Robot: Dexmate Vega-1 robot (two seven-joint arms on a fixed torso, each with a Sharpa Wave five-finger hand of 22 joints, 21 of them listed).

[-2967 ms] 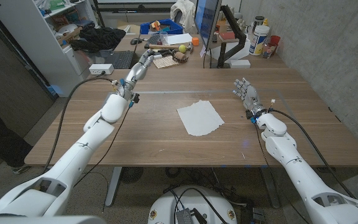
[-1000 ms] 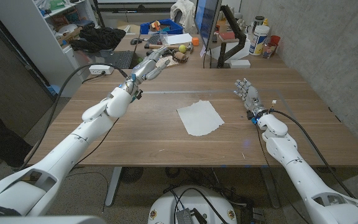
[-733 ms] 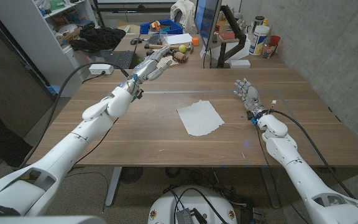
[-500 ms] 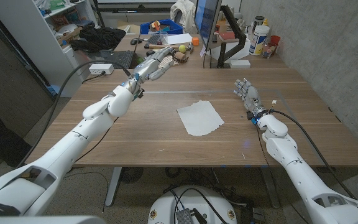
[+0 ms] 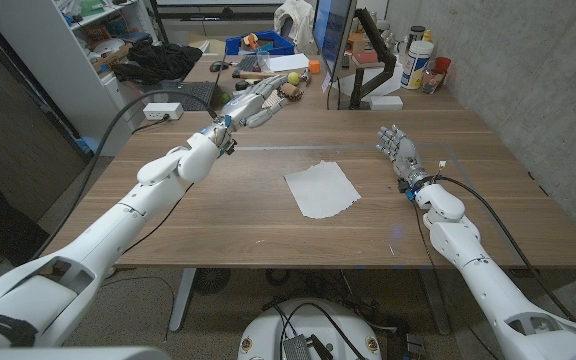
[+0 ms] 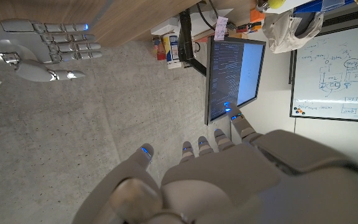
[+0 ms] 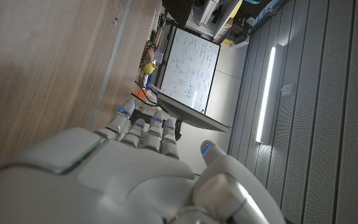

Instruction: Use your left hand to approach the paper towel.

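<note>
Approach barely begun: left hand (image 5: 251, 103) empty, fingers extended, raised near worktop (image 5: 218, 210) far edge, well apart from paper towel (image 5: 321, 189) lying flat mid-worktop. Right hand (image 5: 396, 150) empty, fingers spread. Remaining: close most of gap.

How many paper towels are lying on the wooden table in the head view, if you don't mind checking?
1. The paper towel lies flat near the middle of the wooden table, between the left hand and the right hand, touched by neither.
</note>
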